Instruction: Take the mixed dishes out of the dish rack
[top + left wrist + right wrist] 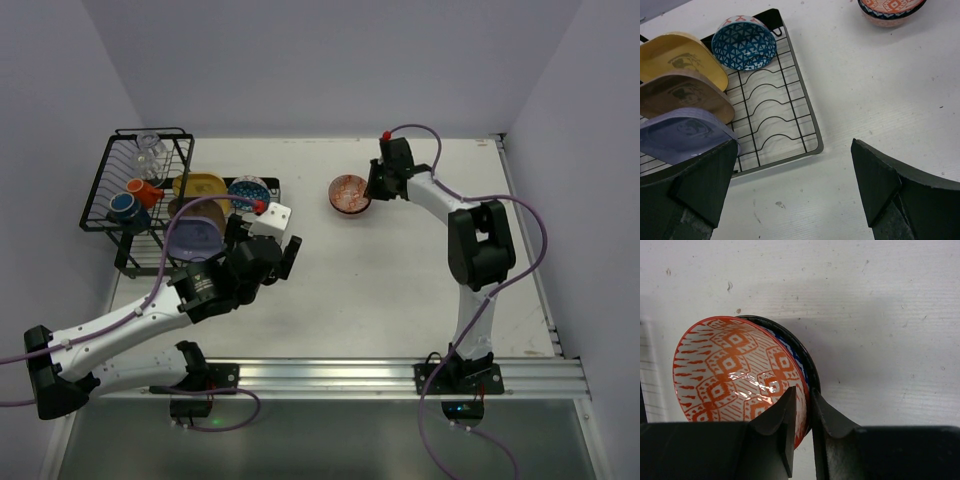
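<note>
placing step: reddish patterned bowl is pinched at its rim by the right gripper, seemingly on the table; release is needed next. left gripper is spread open, lavender plate just left of it in the dish rack.

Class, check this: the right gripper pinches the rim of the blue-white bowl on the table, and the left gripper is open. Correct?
Wrong bowl: the right wrist view shows the right gripper pinching the rim of the reddish-orange bowl on the table. The left gripper is open.
</note>
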You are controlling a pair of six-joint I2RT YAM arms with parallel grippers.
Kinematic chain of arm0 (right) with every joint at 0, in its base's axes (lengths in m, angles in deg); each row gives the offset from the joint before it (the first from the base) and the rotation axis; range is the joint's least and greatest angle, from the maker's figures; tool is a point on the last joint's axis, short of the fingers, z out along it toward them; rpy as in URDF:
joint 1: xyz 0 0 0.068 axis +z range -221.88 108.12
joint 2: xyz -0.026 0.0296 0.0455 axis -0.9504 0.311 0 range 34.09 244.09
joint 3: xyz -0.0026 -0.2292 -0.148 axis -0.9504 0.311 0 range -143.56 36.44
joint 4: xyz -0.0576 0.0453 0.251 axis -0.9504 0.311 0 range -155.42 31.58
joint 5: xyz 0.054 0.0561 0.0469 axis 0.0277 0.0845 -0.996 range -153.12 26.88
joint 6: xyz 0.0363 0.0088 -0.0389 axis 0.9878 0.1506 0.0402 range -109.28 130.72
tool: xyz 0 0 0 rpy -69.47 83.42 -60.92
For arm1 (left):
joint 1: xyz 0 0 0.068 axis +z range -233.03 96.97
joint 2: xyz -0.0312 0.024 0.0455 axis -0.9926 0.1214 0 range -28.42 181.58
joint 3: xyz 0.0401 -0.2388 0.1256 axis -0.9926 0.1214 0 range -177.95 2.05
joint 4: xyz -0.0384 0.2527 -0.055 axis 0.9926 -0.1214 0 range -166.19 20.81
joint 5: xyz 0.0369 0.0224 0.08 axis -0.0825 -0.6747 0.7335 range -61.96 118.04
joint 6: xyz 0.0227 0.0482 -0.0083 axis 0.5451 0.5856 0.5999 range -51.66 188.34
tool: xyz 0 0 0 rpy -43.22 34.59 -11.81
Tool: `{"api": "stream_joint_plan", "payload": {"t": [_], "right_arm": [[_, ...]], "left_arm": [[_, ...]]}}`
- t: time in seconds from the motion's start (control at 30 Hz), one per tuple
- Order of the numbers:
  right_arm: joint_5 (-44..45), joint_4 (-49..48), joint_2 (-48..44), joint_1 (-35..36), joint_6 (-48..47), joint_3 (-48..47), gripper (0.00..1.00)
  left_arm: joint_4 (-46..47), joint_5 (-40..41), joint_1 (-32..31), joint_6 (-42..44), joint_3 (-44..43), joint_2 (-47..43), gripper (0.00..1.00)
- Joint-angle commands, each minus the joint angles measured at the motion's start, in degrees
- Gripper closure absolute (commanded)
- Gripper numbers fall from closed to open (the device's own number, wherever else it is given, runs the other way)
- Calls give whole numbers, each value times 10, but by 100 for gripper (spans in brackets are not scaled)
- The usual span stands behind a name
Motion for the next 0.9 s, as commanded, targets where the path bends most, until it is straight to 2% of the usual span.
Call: {"api": "stream_joint_plan", "payload": {"t": [0.0,0.23,0.43,0.53,0.63,0.67,0.73,0.77,0.87], "right_arm": [[1,-30,-39,0,-7,6,79],[15,-35,-65,0,-13,13,64],[24,-15,-60,2,-36,-3,61],[73,3,-52,12,-49,-16,61],[103,-1,-60,18,-51,-7,70],[105,-1,-61,18,-48,-5,77],[110,3,-62,19,-45,-4,80],[110,3,-62,20,-44,0,87],[101,-6,-63,21,-36,20,93]], "left_arm": [[26,1,5,3,2,0,0],[26,-2,5,1,1,1,0],[26,-4,5,-1,0,1,0],[28,-5,5,-1,0,2,0],[27,-5,5,-1,0,4,0],[27,-5,5,-1,-1,4,0],[27,-6,5,-2,-1,6,0],[27,-7,5,-2,-1,7,0],[26,-7,5,-4,-2,8,0]]}}
